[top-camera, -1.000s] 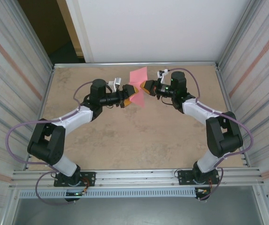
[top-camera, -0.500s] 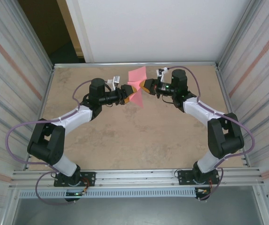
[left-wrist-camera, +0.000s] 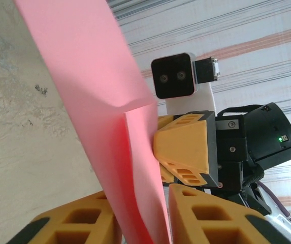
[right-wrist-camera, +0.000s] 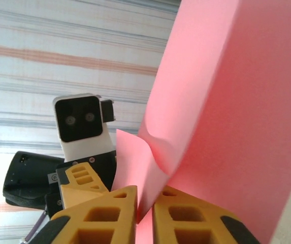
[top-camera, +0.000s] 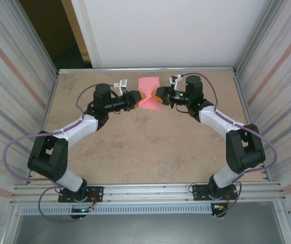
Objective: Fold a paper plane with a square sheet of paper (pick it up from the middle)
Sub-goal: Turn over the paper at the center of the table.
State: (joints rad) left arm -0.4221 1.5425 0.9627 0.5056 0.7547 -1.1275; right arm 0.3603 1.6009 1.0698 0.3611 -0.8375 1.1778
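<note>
where: pink sheet of paper [top-camera: 149, 84] up in the air over the far middle of the table [top-camera: 135, 142], buckled between both hands | left hand [top-camera: 133, 98]: closing on one side | right hand [top-camera: 157, 95]: pinching the opposite side | handling: featherlight, floppy, creases easily; pinch the edges gently

The square sheet of paper [left-wrist-camera: 94, 76] runs off the left wrist view's top and bottom edges.

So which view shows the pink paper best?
Top external: the whole paper shows there, between the left gripper and right gripper. Both wrist views crop it to a close-up creased strip.
</note>
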